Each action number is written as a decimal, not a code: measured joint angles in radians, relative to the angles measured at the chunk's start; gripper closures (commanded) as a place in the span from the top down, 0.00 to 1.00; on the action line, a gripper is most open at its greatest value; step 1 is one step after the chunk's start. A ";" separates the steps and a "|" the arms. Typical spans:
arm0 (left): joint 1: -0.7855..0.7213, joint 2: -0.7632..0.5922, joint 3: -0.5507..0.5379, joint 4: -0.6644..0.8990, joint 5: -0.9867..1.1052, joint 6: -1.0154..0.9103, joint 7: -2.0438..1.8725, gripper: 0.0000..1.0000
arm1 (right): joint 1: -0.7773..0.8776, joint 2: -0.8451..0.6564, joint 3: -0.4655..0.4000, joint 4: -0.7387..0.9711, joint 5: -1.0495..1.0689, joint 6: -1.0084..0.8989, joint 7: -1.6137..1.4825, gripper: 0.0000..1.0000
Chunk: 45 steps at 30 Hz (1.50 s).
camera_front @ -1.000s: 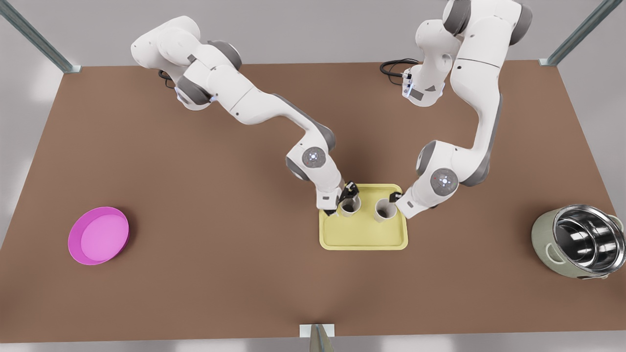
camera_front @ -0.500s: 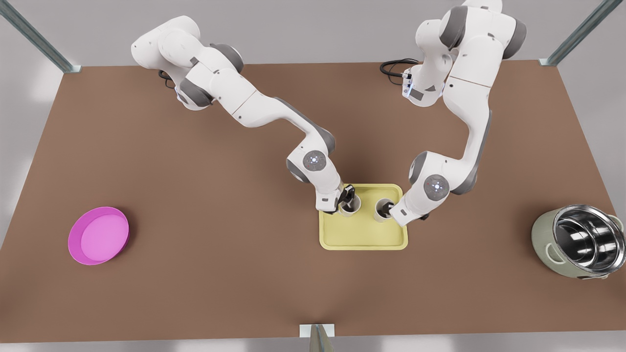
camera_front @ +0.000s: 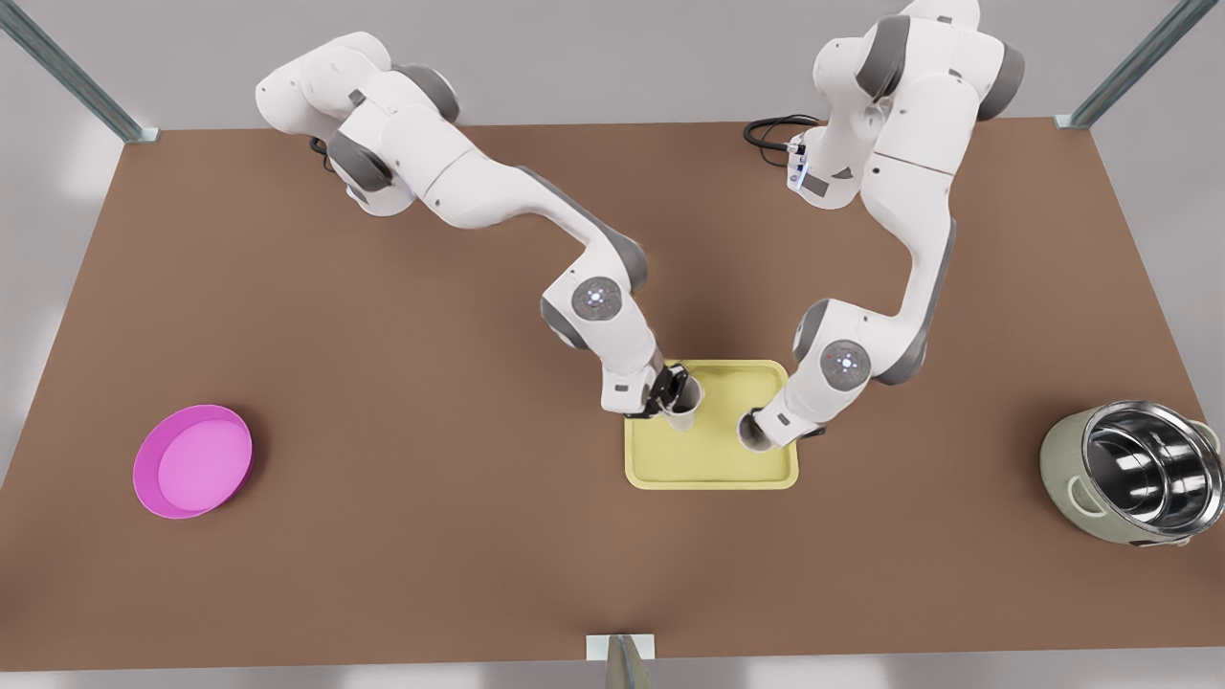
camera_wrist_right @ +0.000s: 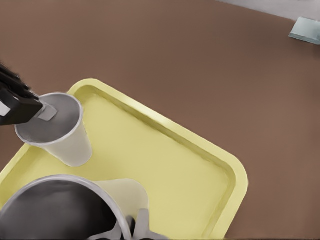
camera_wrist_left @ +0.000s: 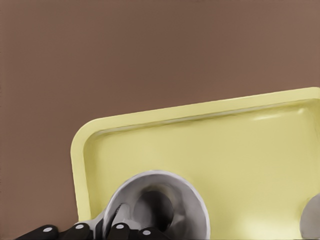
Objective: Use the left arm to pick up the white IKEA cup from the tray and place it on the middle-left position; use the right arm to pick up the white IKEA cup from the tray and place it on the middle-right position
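Note:
Two white cups are over the pale yellow tray (camera_front: 708, 461). In the front view the left gripper (camera_front: 673, 390) is shut on the rim of the cup (camera_front: 683, 411) at the tray's left side. The left wrist view shows one finger (camera_wrist_left: 120, 231) inside that cup (camera_wrist_left: 165, 200) above the tray (camera_wrist_left: 225, 145). The right gripper (camera_front: 756, 428) is shut on the other cup (camera_front: 748, 435), mostly hidden under its wrist near the tray's right edge. In the right wrist view this cup (camera_wrist_right: 55, 210) is pinched at its wall by the right gripper (camera_wrist_right: 134, 226), with the left-held cup (camera_wrist_right: 60, 132) beyond on the tray (camera_wrist_right: 165, 160).
A round magenta dish (camera_front: 194, 461) lies far to the front view's left. A steel pot in a pale green cooker (camera_front: 1139, 471) stands far right. A black cable (camera_front: 770, 129) lies at the table's back edge, and a small bracket (camera_front: 620, 649) sits at the front edge.
Both grippers came down and shut on their cups. The right arm then carried its cup toward the tray's front right. The left arm's elbow swung left; its cup barely shifted.

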<state>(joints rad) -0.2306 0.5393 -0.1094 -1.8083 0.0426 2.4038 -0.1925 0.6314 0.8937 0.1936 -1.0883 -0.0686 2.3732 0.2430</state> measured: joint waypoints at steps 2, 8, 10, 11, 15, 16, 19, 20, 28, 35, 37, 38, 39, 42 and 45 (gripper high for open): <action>0.000 -0.015 0.001 0.002 0.004 -0.009 -0.011 0.02 | -0.070 -0.050 0.000 0.001 -0.001 -0.073 -0.015 0.14; 0.197 -0.122 0.004 -0.001 0.005 -0.099 0.015 0.02 | -0.275 -0.128 -0.026 0.007 -0.027 -0.287 -0.092 0.14; 0.283 -0.114 0.003 -0.002 0.004 -0.100 0.054 0.02 | -0.308 -0.137 -0.055 0.010 -0.034 -0.331 -0.133 0.14; 0.312 -0.104 0.003 -0.002 0.005 -0.091 0.075 0.02 | -0.334 -0.139 -0.061 0.010 -0.035 -0.349 -0.157 0.14; 0.363 -0.054 0.004 -0.002 0.011 -0.024 0.146 0.02 | -0.456 -0.138 -0.049 0.010 -0.037 -0.394 -0.267 0.14; 0.366 -0.045 0.005 -0.003 0.012 -0.002 0.161 0.02 | -0.481 -0.135 -0.044 0.010 -0.037 -0.399 -0.297 0.14; 0.369 -0.020 0.008 -0.005 0.014 0.065 0.201 0.02 | -0.546 -0.112 -0.038 0.009 -0.037 -0.393 -0.392 0.14; 0.371 -0.012 0.009 -0.007 0.015 0.089 0.213 0.02 | -0.560 -0.102 -0.036 0.009 -0.037 -0.380 -0.427 0.14; 0.392 0.007 0.011 -0.035 0.011 0.231 0.294 0.02 | -0.588 -0.011 -0.034 0.008 0.037 -0.202 -0.703 0.14; 0.396 0.009 0.010 -0.056 -0.004 0.294 0.359 1.00 | -0.587 0.076 -0.029 0.003 0.054 -0.095 -0.876 0.14; 0.396 -0.001 0.019 -0.054 -0.009 0.301 0.381 1.00 | -0.587 0.083 -0.025 -0.013 0.056 -0.084 -0.915 0.14; 0.396 -0.017 0.032 -0.051 -0.011 0.303 0.395 1.00 | -0.587 0.083 -0.020 -0.020 0.056 -0.083 -0.933 0.14; 0.397 -0.052 0.043 -0.048 -0.012 0.292 0.408 1.00 | -0.592 0.082 -0.012 -0.024 0.057 -0.090 -0.950 0.14; 0.394 -0.223 0.041 -0.038 -0.024 0.158 0.438 1.00 | -0.612 0.072 0.015 -0.021 0.057 -0.131 -0.995 0.14; 0.382 -0.347 -0.007 0.000 -0.058 -0.071 0.433 1.00 | -0.622 0.061 0.028 -0.019 0.056 -0.177 -1.033 0.14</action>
<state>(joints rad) 0.1513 0.1918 -0.1165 -1.8084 -0.0153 2.3330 0.2403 0.0094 0.9545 0.2216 -1.1071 -0.0122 2.1965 -0.7904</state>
